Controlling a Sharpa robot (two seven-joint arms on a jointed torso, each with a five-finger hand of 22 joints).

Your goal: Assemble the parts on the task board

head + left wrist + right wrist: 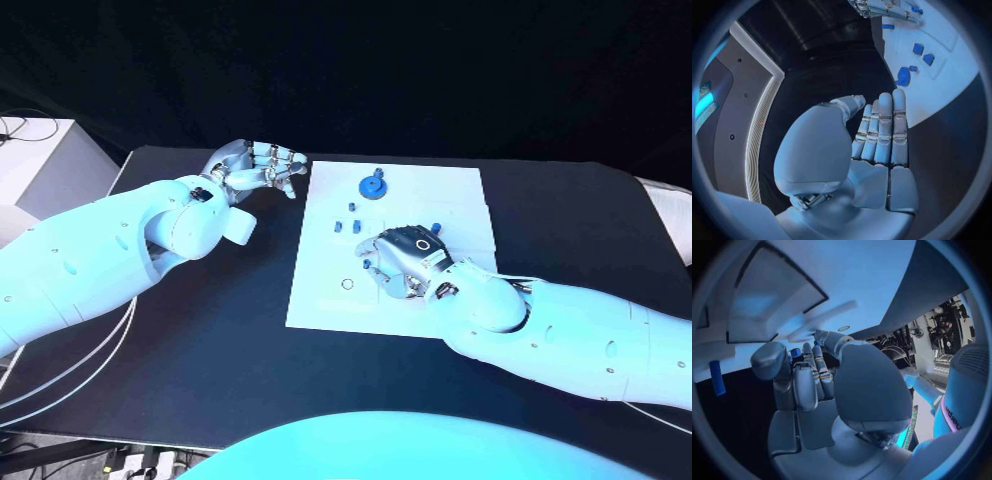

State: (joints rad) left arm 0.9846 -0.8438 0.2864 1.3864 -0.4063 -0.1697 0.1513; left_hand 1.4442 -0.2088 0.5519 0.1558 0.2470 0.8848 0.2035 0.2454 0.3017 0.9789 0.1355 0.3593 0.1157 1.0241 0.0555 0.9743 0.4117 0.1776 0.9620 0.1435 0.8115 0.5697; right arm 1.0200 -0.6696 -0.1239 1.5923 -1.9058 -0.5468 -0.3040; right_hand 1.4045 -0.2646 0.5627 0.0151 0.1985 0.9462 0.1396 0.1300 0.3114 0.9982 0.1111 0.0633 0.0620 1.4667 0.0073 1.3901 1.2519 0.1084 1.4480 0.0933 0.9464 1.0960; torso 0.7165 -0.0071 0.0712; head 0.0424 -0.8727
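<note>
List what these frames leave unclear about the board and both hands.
- Head view: the right robot hand covers part of the task board; anything beneath is hidden.
- Right wrist view: whether its fingers pinch a blue part is unclear.
- Small blue parts: too tiny to identify.

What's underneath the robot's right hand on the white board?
The right hand hovers palm-down over the middle of the task board. Small blue parts lie beside it, and one blue piece peeks out by its fingers. Anything beneath the palm is covered.

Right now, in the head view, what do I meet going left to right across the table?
Left hand → round blue part on the task board → right hand.
</note>
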